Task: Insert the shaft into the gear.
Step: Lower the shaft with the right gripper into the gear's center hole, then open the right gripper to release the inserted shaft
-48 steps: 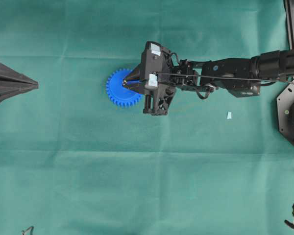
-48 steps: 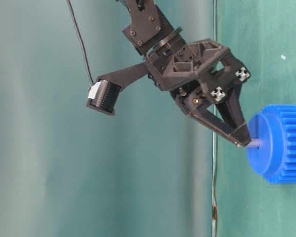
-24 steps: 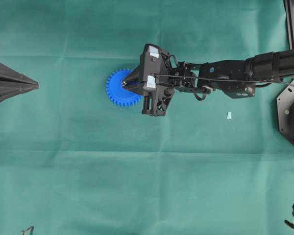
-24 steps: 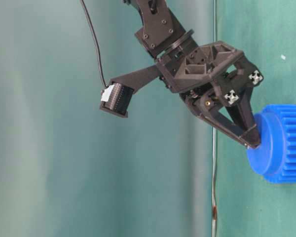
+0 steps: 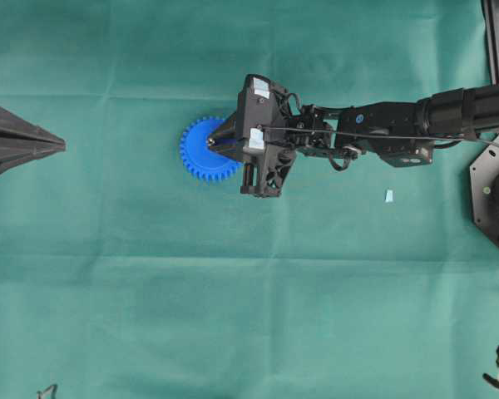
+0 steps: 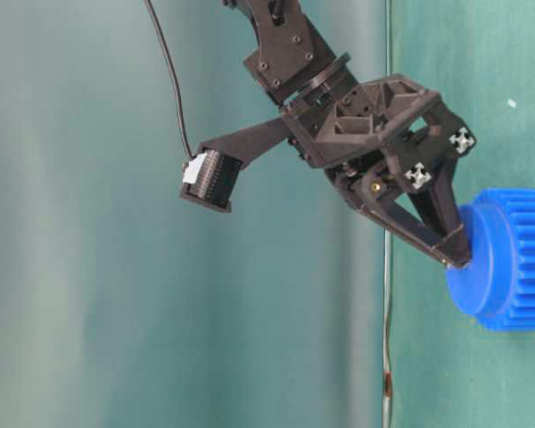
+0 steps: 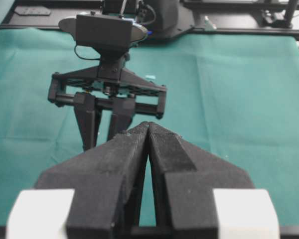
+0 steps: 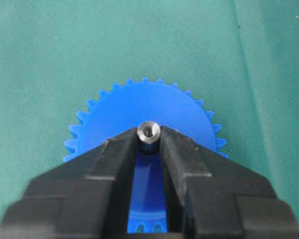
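Observation:
The blue gear (image 5: pixel 198 150) lies flat on the green cloth, left of centre. My right gripper (image 5: pixel 209 143) reaches over it from the right, tips down on the raised hub (image 6: pixel 481 267). In the right wrist view the silver shaft (image 8: pixel 149 133) stands end-on at the centre of the gear (image 8: pixel 149 104). The right gripper (image 8: pixel 149 135) has a fingertip against each side of it. From table level the right gripper's (image 6: pixel 459 260) tips rest on the hub face and the shaft is hidden. My left gripper (image 5: pixel 60 145) hovers at the far left, shut and empty, tips together (image 7: pixel 148 124).
A small pale blue scrap (image 5: pixel 388 196) lies on the cloth under the right arm. Black robot bases stand at the right edge (image 5: pixel 492 191). A thin cable (image 6: pixel 388 312) runs along the table's far edge.
One second ago the right gripper held the shaft just above the hub. It then came down onto the hub face, and the shaft sank in. Nothing visibly moved over the last half second.

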### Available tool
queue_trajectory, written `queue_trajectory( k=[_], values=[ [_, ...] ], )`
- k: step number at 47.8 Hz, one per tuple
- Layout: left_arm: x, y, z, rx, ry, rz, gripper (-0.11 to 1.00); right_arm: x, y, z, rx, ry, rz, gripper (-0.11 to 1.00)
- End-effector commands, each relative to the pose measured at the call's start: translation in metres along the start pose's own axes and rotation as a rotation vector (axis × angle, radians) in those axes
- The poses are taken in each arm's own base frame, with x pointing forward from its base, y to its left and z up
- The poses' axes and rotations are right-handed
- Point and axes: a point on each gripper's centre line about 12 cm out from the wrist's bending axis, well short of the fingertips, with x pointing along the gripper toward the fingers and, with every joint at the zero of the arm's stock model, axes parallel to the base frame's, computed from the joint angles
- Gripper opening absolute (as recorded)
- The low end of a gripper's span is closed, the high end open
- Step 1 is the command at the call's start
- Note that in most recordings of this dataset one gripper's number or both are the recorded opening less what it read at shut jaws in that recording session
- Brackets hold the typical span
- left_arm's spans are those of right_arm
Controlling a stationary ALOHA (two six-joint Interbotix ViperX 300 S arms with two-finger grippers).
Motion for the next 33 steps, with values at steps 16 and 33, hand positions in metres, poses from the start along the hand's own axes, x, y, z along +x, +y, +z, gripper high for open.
queue_trajectory(
  k=[16,33],
  values=[
    [0.002,0.0,0.007,0.0,-0.017,0.001,0.0,-0.007,0.0,0.019,0.01,-0.052,0.001,0.92],
    [0.002,0.0,0.007,0.0,-0.015,0.001,0.0,-0.057,0.004,0.06,-0.005,-0.159,0.017,0.91]
  ],
)
